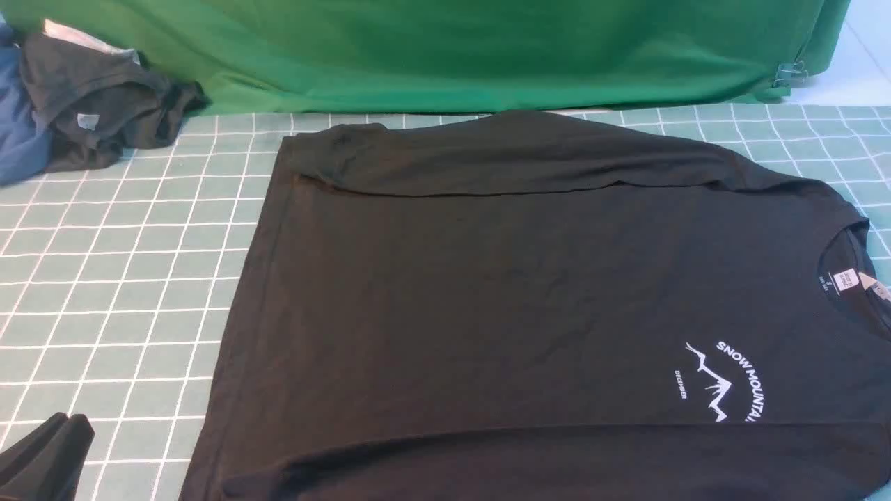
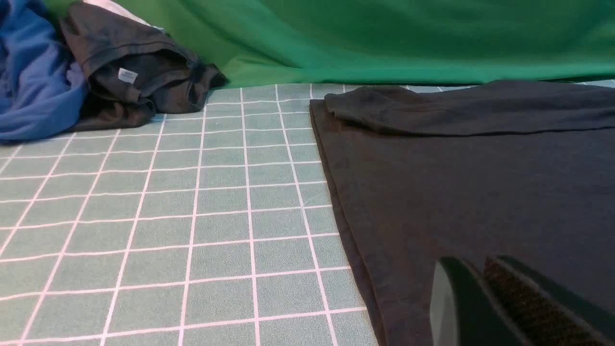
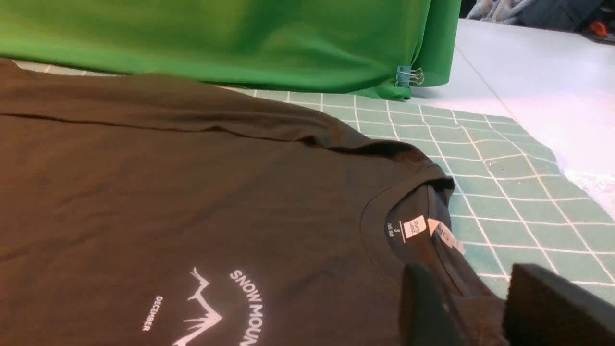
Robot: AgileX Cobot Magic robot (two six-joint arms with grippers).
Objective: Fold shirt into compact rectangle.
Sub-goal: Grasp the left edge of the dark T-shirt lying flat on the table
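ITEM shirt [image 1: 487,292] | left end effector [image 1: 68,424] together, right end effector [image 3: 468,288] part open above shirt, clamp unclear | ADVISE pinch both layers, lift evenly

Black shirt [image 1: 487,292] with a white chest print [image 1: 731,379]: "SNOW MOUNTAI", cut off by a fold of the shirt, arched around a mountain outline, with a smaller word [image 1: 681,385], "DECEMBER", beside it. Inside the collar, a size mark [image 3: 395,224] reads "S". The white neck label [image 3: 414,227] has wording too small to read.

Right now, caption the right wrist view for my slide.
Right hand hovering part open above the black shirt near its collar, on a green grid mat.
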